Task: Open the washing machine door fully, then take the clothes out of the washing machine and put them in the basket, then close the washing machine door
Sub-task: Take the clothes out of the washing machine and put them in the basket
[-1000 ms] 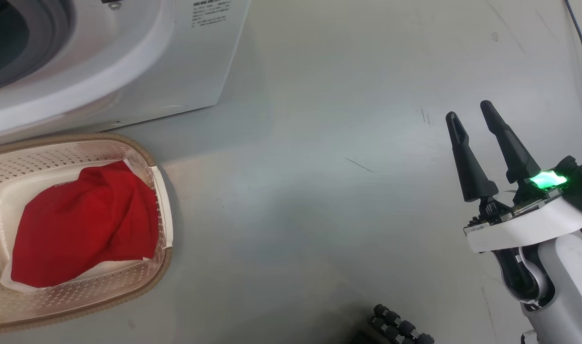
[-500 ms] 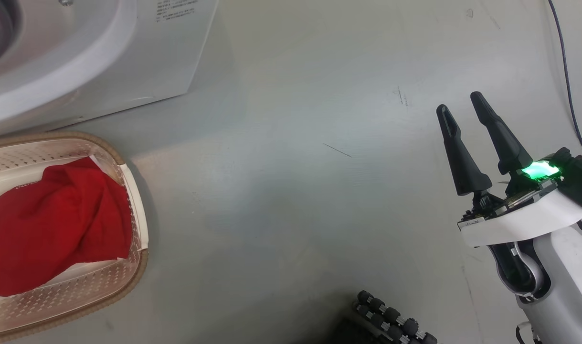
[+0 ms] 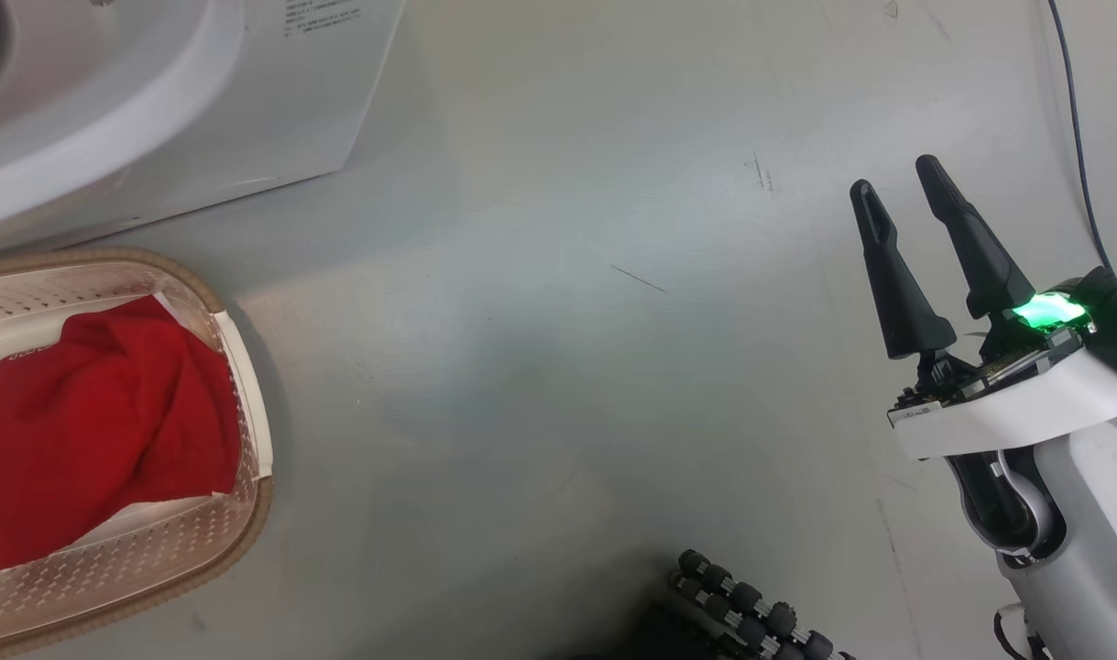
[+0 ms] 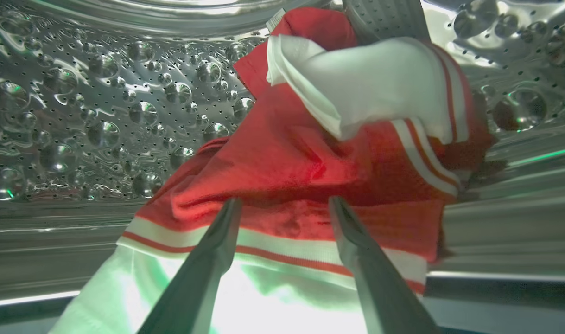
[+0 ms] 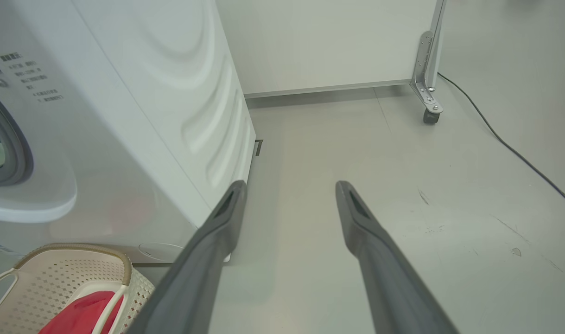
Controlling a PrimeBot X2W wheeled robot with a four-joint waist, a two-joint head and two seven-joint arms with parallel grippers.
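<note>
My left gripper [image 4: 286, 200] is inside the washing machine's steel drum [image 4: 101, 116], open. Its fingertips sit just short of the clothes [image 4: 282, 153], a red garment with white stripes and white cloth [image 4: 379, 79] bunched on top. The white washing machine [image 3: 246, 101] stands at the upper left of the head view, and its porthole rim [image 5: 13, 153] shows in the right wrist view. The cream basket [image 3: 246, 495] lies in front of it with red clothes [image 3: 91, 449] inside. My right gripper [image 3: 893, 176] hangs open over bare floor at the right. The washing machine door is out of view.
A dark cable [image 3: 1071, 119] runs along the floor at the far right. A white panel on a castered metal leg [image 5: 428, 69] stands behind the machine. A black ribbed part [image 3: 750, 610] of my base juts in at the bottom.
The head camera has shifted, so the machine and basket slid left in the picture. My right gripper stays open in about the same place.
</note>
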